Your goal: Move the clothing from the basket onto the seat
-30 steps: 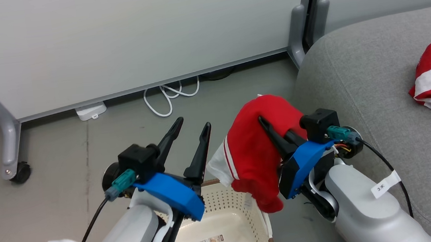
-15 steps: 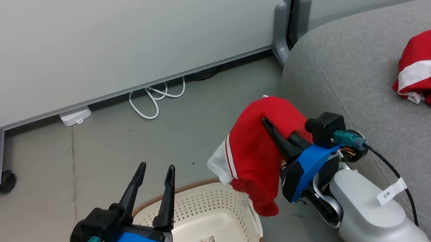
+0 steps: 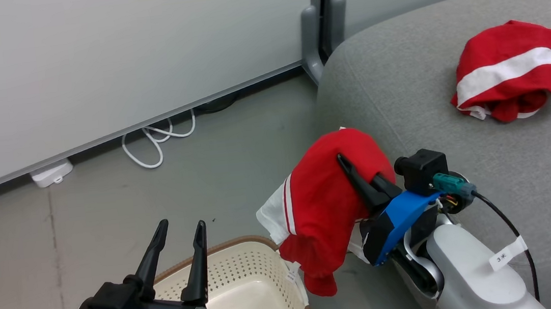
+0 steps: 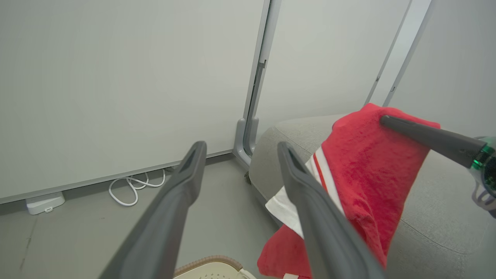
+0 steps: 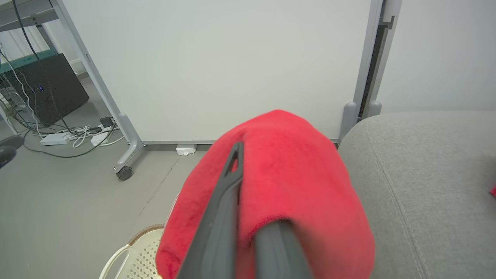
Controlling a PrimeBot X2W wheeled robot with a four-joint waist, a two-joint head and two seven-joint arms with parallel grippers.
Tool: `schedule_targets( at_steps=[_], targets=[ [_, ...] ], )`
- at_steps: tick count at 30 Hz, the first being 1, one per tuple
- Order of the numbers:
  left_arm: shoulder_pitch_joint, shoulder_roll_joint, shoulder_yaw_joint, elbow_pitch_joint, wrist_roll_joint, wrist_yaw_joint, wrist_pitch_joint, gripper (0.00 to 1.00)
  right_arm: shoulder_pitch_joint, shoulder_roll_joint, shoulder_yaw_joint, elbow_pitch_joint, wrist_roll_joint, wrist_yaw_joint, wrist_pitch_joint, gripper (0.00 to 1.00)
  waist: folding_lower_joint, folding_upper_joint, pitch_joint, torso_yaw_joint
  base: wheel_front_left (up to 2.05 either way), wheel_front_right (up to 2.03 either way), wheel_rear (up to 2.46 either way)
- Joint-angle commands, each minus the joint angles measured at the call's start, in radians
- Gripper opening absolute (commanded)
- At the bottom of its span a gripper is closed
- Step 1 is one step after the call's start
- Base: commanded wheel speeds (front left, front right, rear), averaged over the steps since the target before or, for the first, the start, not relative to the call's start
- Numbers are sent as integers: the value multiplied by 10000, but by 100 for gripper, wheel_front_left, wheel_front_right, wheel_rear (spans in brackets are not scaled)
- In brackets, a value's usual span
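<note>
My right gripper [image 3: 345,163] is shut on a red garment with white stripes [image 3: 327,205], which drapes over its fingers and hangs in the air beside the seat's left edge. In the right wrist view the same clothing [image 5: 302,170] wraps the right gripper [image 5: 248,186]. A second red garment with a white band [image 3: 512,70] lies crumpled on the grey seat [image 3: 401,85]. The cream perforated basket [image 3: 228,242] stands on the floor below; the floor part I see holds only a label. My left gripper [image 3: 181,225] is open above the basket's far-left rim, holding nothing.
A white partition panel with grey posts runs along the back. A coiled white cable [image 3: 156,141] and a white adapter [image 3: 52,173] lie at its base. The right wrist view shows a caster foot [image 5: 124,173] and a black box with cables at far left.
The camera has turned right, bringing more of the seat into view. My left gripper has dropped low over the basket, still open. The right gripper keeps its hold on the garment.
</note>
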Motion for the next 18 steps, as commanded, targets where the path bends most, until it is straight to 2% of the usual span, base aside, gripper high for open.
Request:
schedule_targets(
  at_steps=[1,10,18],
  targets=[
    [-42,62,22,-21,27,-44,-26,100,115,-8,-13,-153,47,5,17,0,0,-1,76,-342,0,0,0],
    [-153,187,47,-62,-67,-43,-26,100,383,-8,-62,-707,92,5,145,0,0,-1,317,-1535,0,0,0],
    [-296,276,-62,-118,-22,-43,-26,100,691,-6,-266,-1062,83,5,90,0,0,-1,517,-2246,0,0,0]
  ],
)
